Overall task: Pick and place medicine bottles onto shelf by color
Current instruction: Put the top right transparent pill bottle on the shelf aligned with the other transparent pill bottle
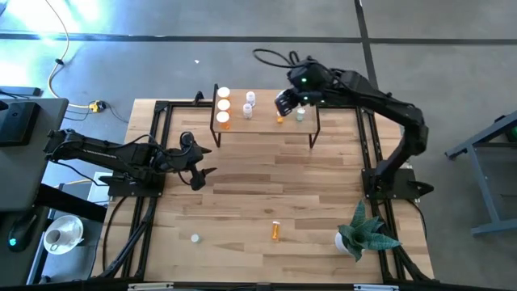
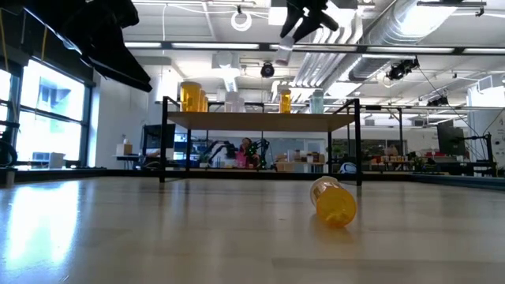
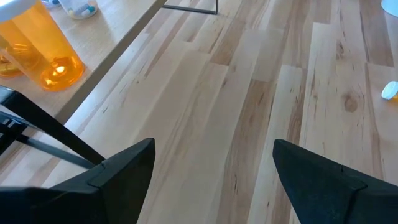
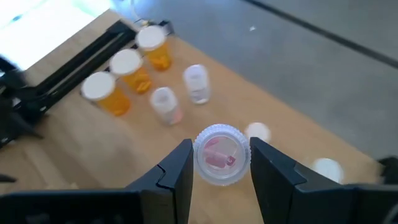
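Observation:
The shelf [image 1: 266, 133] stands at the table's far middle. On it stand three orange bottles [image 1: 224, 106], two clear ones [image 1: 249, 105], a small orange one [image 1: 280, 120] and a pale green one [image 1: 300, 115]. My right gripper [image 1: 284, 103] hovers above the shelf, shut on a clear bottle [image 4: 221, 155] with pink pills inside. My left gripper [image 1: 199, 171] is open and empty over the table, to the near left of the shelf. An orange bottle [image 1: 275, 232] lies on its side on the table near the front; it also shows in the low view [image 2: 333, 203]. My right gripper pinches the clear bottle's two opposite sides [image 4: 198, 155] between its two fingers, coming from above and slanting down. The bottle is lifted clear above the shelf and, in the low view [image 2: 283, 52], hangs tilted below the fingers.
A small white-capped bottle [image 1: 195, 238] lies on the table at the near left. A green spiky plant [image 1: 363, 234] stands at the near right. Black frame rails [image 1: 153, 153] run along the table's left and right sides. Bare wood lies between shelf and front edge.

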You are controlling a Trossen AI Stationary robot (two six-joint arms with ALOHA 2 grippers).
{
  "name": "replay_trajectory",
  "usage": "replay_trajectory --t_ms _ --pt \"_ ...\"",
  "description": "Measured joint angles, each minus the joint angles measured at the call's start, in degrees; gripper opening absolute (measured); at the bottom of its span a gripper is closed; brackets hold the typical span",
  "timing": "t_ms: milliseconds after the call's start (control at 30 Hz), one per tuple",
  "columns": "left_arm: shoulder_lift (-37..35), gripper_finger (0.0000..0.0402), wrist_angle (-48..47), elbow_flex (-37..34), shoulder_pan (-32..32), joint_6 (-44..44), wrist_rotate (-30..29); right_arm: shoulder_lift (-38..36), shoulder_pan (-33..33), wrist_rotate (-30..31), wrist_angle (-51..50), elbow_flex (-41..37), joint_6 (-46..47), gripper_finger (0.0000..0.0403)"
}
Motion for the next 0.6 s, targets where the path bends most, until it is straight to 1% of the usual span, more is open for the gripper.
replay_trajectory --t_ms 167,433,600 --pt "0.0 0.0315 0.1 0.0 0.0 0.0 0.0 4.6 1.9 -2.3 0.0 2.8 0.1 0.0119" --pt "0.0 0.0315 0.1 0.0 0.0 0.0 0.0 12.2 5.2 -3.0 3.2 2.8 -2.7 0.0119" --pt "0.0 0.0315 0.1 0.0 0.0 0.0 0.0 16.1 4.9 -8.3 8.3 2.8 -3.7 0.0119"
